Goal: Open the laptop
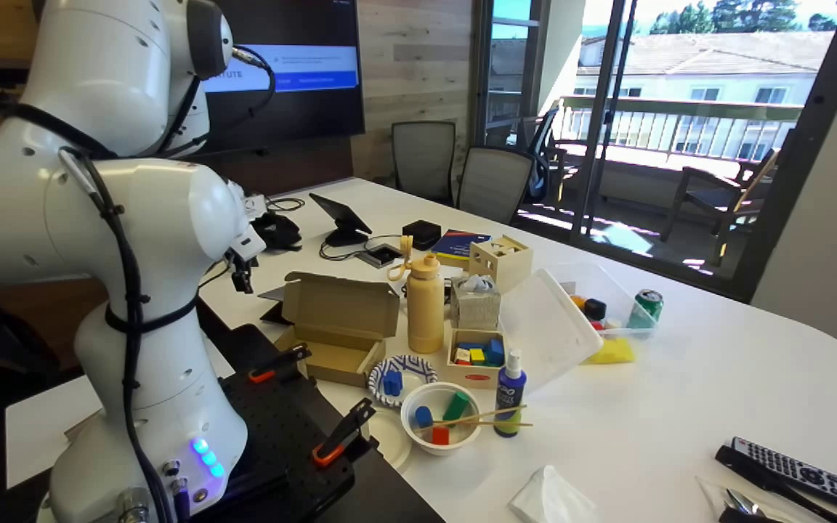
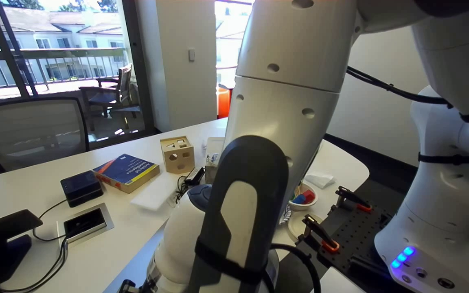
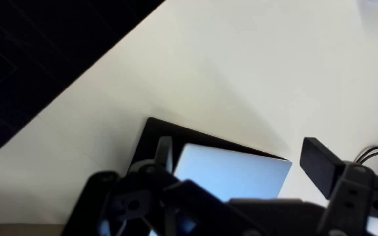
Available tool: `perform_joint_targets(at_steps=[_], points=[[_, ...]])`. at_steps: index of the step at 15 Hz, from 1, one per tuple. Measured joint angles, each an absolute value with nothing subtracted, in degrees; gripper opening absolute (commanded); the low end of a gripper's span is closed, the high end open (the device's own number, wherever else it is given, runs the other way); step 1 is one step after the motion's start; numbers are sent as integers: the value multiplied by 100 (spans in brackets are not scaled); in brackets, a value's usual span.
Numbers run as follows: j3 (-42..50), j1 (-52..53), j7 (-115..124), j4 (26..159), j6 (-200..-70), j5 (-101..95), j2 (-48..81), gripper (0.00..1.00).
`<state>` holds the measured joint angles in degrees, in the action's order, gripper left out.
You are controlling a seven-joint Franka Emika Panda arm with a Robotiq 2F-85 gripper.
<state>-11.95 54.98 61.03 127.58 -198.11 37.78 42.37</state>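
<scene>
A yellow bottle [image 1: 426,309] stands beside an open cardboard box [image 1: 344,306], and a bowl [image 1: 427,396] holds coloured blocks [image 1: 455,406]

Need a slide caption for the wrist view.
Open gripper partly hiding the laptop on a white table.

Book [image 2: 126,171], left in an exterior view: blue cover reads "Artificial Intelligence". Far wall screen [image 1: 309,76]: "TUTE" legible, smaller lines too blurry. Spray bottle [image 1: 510,394] label, red mark on block box [image 1: 461,374]: can't make out.
</scene>
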Motion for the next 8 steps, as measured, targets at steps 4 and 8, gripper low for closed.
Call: perform_joint_targets(at_steps=[4,8], points=[[-412,6447,6570,12738,-19810,3924,4422,100],[174,7081,6957,12702,-19810,3911,4656,100]])
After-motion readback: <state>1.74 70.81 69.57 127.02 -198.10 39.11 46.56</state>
